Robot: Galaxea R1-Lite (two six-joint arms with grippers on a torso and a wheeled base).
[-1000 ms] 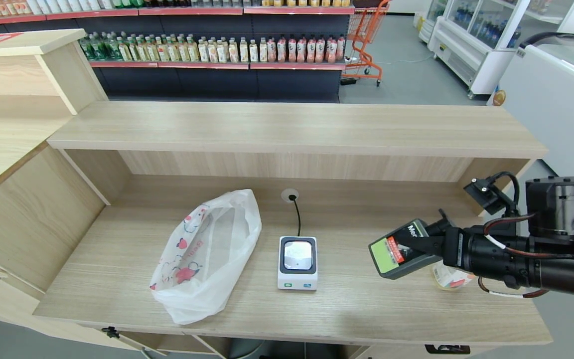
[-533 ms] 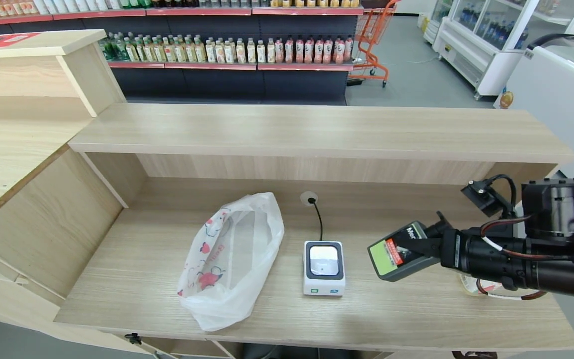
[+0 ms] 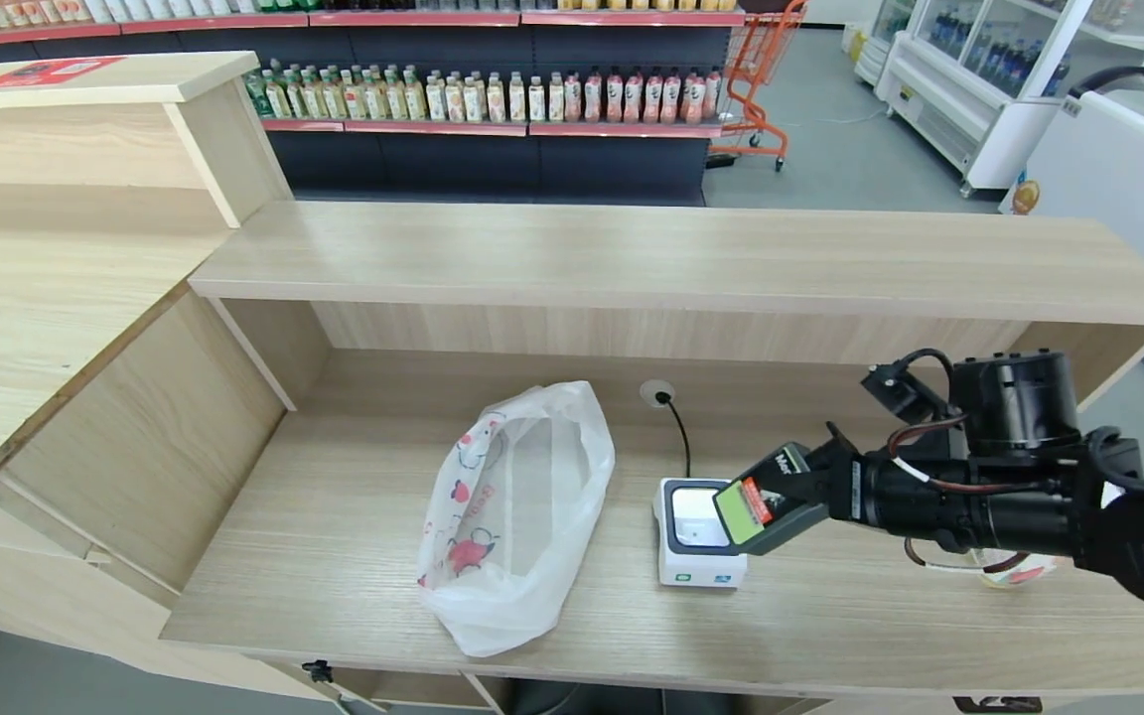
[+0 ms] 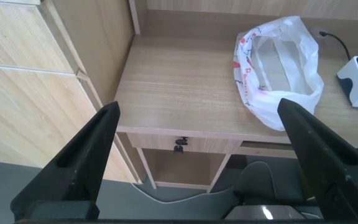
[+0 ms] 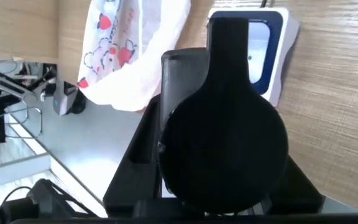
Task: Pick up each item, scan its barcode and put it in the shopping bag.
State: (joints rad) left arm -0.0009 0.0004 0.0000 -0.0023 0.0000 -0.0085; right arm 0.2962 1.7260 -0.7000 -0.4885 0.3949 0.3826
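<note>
One box (image 3: 759,501), clamped in my right pincer (image 3: 808,484), hangs just over the scanner (image 3: 697,571) beside the bag (image 3: 517,516), so I should tip its barcode side (which I cannot see) squarely down at it.

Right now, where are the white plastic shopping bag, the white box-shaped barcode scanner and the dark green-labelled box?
white plastic shopping bag (image 3: 522,497): head view, on its see-through upper side.
white box-shaped barcode scanner (image 3: 688,518): head view, on its glass window.
dark green-labelled box (image 3: 734,518): head view, on its green label.
</note>
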